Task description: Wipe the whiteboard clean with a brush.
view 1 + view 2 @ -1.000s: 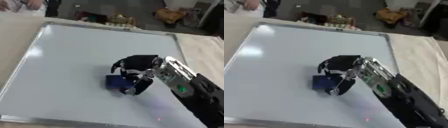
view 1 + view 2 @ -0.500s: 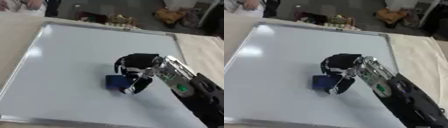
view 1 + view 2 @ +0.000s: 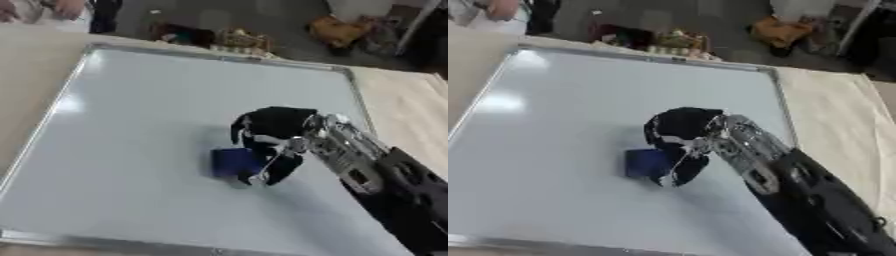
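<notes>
A large whiteboard (image 3: 131, 125) with a silver frame lies flat on the table and fills most of both views. Its surface looks blank and pale grey. A blue brush (image 3: 233, 161) rests on the board near the middle. My right hand (image 3: 271, 132), black with silver parts, comes in from the lower right and has its fingers and thumb curled round the brush, pressing it to the board. The left hand shows in neither view.
Beige table surface (image 3: 402, 110) runs along the board's right side and far left. Beyond the far edge lie cluttered objects (image 3: 236, 39) on a dark floor. A person's hands (image 3: 52, 9) show at the far left corner, off the board.
The right hand with the brush has stayed in nearly the same spot on the board; only a slight shift of the fingers shows.
</notes>
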{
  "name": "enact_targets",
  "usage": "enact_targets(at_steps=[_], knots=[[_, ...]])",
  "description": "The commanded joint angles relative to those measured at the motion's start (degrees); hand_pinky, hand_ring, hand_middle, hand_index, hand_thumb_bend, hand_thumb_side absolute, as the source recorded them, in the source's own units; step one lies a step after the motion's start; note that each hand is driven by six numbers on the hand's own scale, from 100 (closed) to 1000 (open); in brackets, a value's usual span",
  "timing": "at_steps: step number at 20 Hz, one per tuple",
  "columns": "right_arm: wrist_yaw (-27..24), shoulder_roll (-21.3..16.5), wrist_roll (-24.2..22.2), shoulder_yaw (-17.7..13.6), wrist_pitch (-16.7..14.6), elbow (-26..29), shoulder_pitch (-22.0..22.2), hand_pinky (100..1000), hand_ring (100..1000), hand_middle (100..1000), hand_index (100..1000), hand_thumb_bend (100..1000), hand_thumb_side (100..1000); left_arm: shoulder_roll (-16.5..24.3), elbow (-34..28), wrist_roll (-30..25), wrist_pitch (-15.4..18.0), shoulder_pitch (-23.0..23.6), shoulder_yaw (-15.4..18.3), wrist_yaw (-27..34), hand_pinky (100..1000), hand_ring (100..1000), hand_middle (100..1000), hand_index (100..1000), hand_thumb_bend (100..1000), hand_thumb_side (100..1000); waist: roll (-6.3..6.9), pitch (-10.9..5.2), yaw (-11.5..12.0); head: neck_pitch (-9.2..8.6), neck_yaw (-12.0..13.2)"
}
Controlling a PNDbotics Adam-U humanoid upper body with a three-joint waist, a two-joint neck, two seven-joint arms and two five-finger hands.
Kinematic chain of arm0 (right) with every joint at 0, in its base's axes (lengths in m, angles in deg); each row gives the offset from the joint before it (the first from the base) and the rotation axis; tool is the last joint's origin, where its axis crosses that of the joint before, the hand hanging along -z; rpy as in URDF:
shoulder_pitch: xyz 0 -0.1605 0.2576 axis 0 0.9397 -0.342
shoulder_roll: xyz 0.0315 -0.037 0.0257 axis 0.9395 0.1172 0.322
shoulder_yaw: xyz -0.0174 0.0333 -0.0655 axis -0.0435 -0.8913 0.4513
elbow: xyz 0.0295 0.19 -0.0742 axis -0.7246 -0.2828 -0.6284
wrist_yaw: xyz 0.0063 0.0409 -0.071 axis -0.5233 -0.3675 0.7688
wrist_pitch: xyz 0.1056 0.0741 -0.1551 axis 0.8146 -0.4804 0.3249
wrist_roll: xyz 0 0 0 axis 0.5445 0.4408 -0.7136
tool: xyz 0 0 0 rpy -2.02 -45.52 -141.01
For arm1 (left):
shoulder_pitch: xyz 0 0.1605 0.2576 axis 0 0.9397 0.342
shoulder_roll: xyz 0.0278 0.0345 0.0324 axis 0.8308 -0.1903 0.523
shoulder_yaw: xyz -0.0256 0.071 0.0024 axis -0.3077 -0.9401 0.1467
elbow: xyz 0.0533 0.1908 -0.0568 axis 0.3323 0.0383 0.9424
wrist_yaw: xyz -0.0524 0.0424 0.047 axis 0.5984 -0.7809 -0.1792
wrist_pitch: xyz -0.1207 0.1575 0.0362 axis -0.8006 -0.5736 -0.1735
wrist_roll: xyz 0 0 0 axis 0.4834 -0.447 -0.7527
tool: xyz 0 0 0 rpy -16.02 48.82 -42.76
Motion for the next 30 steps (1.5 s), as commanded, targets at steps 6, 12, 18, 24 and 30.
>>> enact_targets(at_steps=[6,12,18,24,30], knots=[[-0.60,-0.50,-1.62,-0.35,-0.41,0.31,-0.73,797,890,704,100,325,417,0.82,-0.62,-0.31,0.15,-0.55,0.48,-0.06,715,580,612,757,296,974,0.38,-0.91,0.06,-0.74,0.02],[-0.72,-0.41,-1.04,-0.35,0.07,0.22,-0.74,791,881,639,100,294,418,0.80,-0.62,-0.44,0.08,-0.56,0.44,-0.18,715,580,612,758,294,975,0.35,-0.92,0.13,-0.93,-0.04],[-0.52,-0.28,-0.48,-0.39,0.51,-0.44,-0.61,787,877,606,100,269,417,0.76,-0.62,-0.48,0.09,-0.55,0.42,-0.23,715,580,611,758,293,975,0.37,-0.87,0.18,-1.09,-0.11],[-0.24,-0.07,-0.11,-0.41,0.62,-1.32,-0.46,781,871,579,100,263,402,0.68,-0.63,-0.61,0.06,-0.51,0.42,-0.34,716,579,611,758,291,976,0.37,-0.71,0.22,-1.06,-0.21],[-0.48,-0.19,0.27,-0.45,0.71,-1.01,-0.47,772,860,524,100,250,404,0.71,-0.61,-0.82,0.08,-0.49,0.40,-0.36,716,580,612,758,291,976,0.39,-0.80,0.19,-1.13,-0.25]])
